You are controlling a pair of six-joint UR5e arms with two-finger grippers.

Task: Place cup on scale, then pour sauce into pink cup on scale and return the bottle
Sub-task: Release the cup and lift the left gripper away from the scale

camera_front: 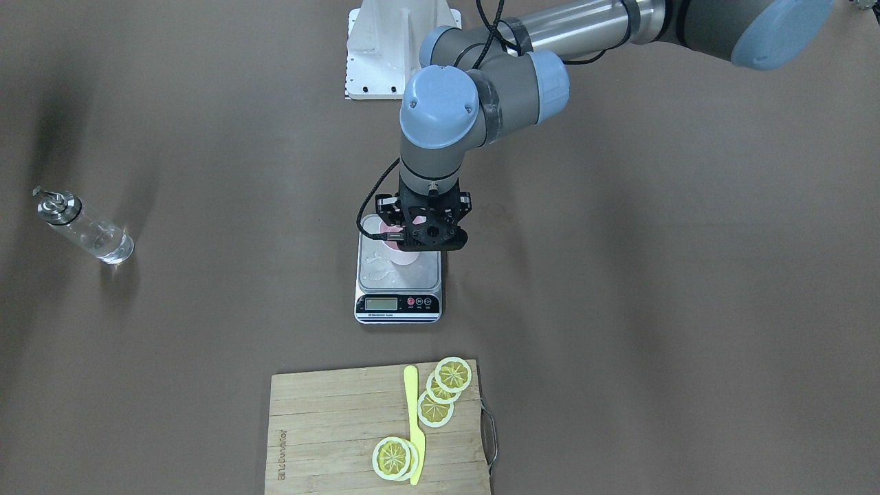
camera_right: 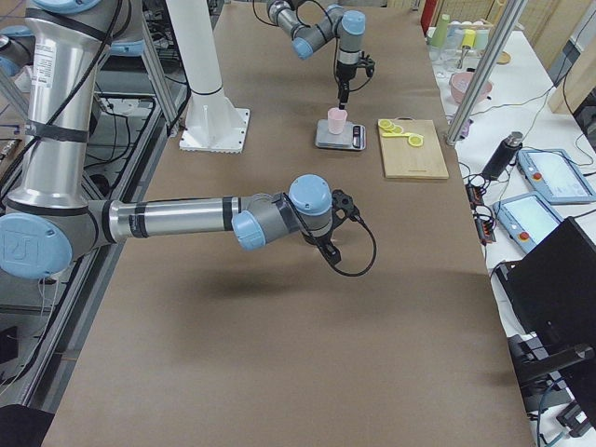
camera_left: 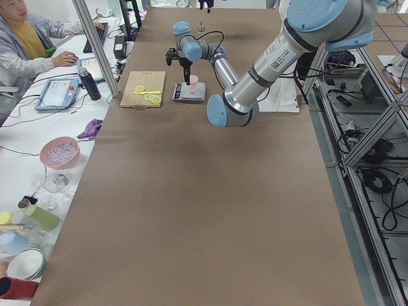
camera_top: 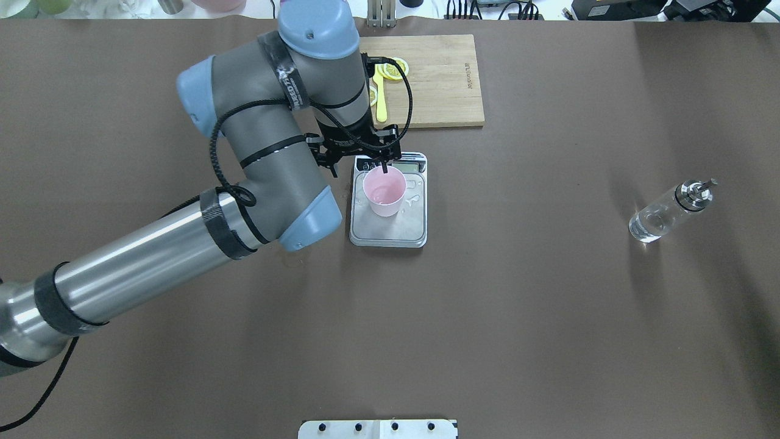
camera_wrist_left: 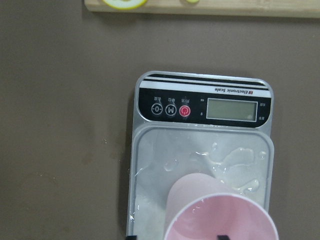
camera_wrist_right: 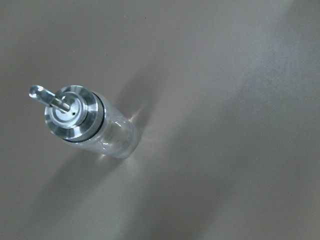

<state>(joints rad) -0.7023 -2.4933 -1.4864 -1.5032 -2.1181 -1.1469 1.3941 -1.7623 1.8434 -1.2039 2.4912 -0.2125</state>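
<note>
The cup [camera_top: 384, 194] stands upright on the steel platform of the scale [camera_top: 390, 233], near the middle, with droplets scattered on the bare metal around it. The scale sits mid-worktop, closer to the far edge than to the robot's edge. The left fingers [camera_top: 384, 166] hang spread over the cup. In the wrist view one tip is above its mouth and the other is outside its wall, and neither is clamped on it.

The bottle [camera_top: 667, 212] stands upright toward the worktop's right edge, well apart from the scale, with clear sauce [camera_front: 110, 246] inside. The right fingers [camera_right: 328, 250] hover above it, and they are wide open.

At the far edge lies a wooden board [camera_top: 445, 85] with lemon slices [camera_front: 450, 375] and a yellow knife [camera_front: 414, 426].
</note>
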